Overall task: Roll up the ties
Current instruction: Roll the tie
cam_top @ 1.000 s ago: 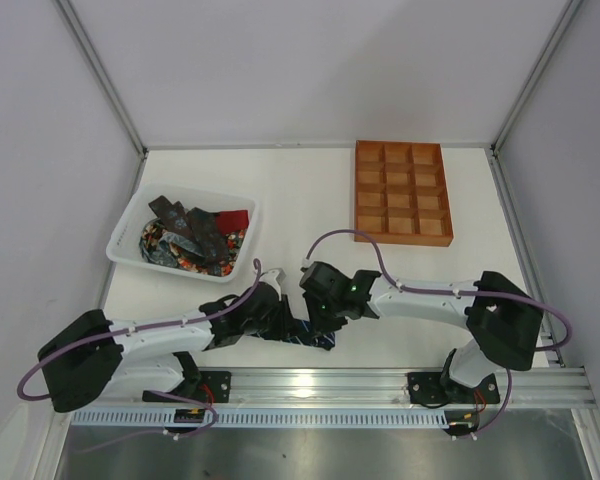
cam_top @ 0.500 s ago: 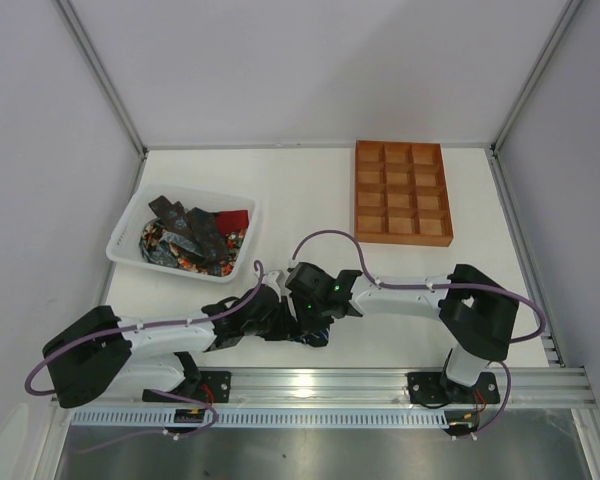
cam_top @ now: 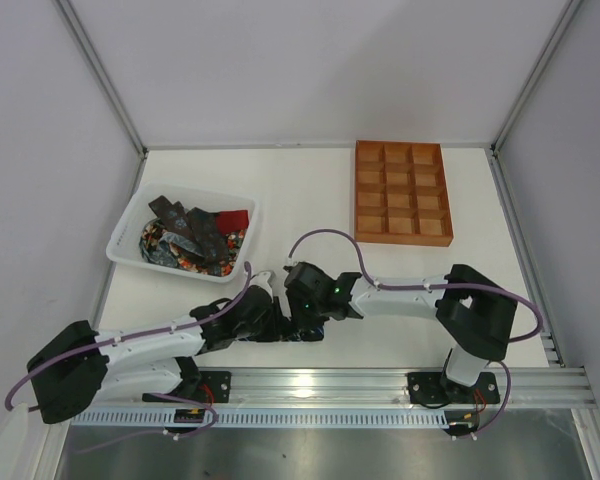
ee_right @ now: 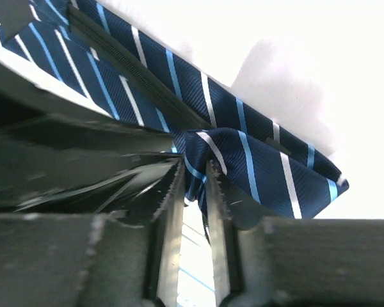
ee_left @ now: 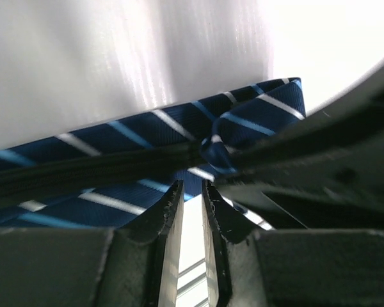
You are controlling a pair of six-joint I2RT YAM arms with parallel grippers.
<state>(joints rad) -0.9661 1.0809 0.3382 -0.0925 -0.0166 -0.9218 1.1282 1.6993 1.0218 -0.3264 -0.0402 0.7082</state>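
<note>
Navy striped tie (ee_right: 262,160) lies on the white table (cam_top: 310,200) near its front edge, just where the two arms meet, well apart from the white basket (cam_top: 195,192) at the left that holds the other ties (cam_top: 185,240) and from the orange-brown compartment tray (cam_top: 358,190) at the far right. In the right wrist view the fabric is doubled over on itself: a short folded lobe sits on top of the longer band, with the dark seam of the tie's back running along it, so this looks like the start of a roll and not a finished coil. The right gripper (ee_right: 193,169) has its jaws drawn to a narrow slit with the crease of that fold bunched between the tips, which I judge to be a pinch meant to keep the first turn from springing flat. The left gripper (ee_left: 189,188) faces it from the other side, jaws equally narrow, tips at the edge of the band beside the same fold; whether it has cloth caught or only presses against it I cannot tell. Having both tools close on one spot makes sense: one anchors the fold while the other can work the band over it. The slippery weave is likely to unroll if either lets go early.
</note>
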